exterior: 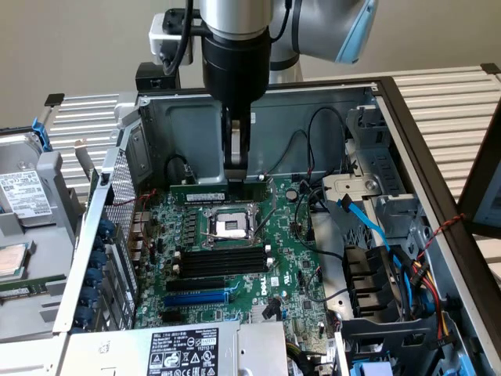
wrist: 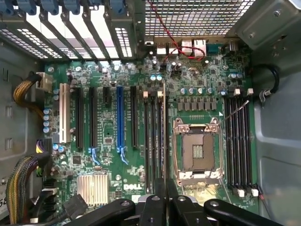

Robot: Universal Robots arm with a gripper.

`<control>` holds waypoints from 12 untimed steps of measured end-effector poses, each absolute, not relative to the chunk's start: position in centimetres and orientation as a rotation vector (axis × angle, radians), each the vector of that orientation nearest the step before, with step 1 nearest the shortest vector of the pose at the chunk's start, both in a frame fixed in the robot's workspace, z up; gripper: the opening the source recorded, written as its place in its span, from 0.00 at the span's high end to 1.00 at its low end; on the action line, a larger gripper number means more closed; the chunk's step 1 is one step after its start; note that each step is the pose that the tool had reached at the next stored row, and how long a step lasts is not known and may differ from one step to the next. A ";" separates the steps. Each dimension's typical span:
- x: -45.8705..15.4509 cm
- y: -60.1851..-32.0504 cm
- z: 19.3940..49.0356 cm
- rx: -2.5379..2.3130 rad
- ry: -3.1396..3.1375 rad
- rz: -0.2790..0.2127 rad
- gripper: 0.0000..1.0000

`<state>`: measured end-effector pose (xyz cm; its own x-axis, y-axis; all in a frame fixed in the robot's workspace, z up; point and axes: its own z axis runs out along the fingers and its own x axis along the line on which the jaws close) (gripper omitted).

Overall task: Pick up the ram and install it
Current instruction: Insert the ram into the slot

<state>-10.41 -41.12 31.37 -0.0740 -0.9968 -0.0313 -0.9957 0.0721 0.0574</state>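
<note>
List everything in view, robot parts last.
PC case: 1, grey, open, on slatted table
motherboard: 1, green, inside case
CPU socket: 1, silver, board centre
memory slots: 2 banks, black, flanking socket
expansion slot: 1, blue, among black slots
ram: 1, green, upright in gripper, beyond socket in exterior view
SATA cable: 1, blue, exterior view's right
hard drive: 1, silver, exterior view's left
arm: 1, silver, above case
gripper: 1, black, shut on ram
</note>
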 end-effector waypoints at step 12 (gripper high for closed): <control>-10.3 -41.1 29.3 2.128 -2.292 -0.094 0.87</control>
<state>-10.26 -41.12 29.29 -0.0748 -0.9967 -0.0316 -0.9959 0.0731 0.0529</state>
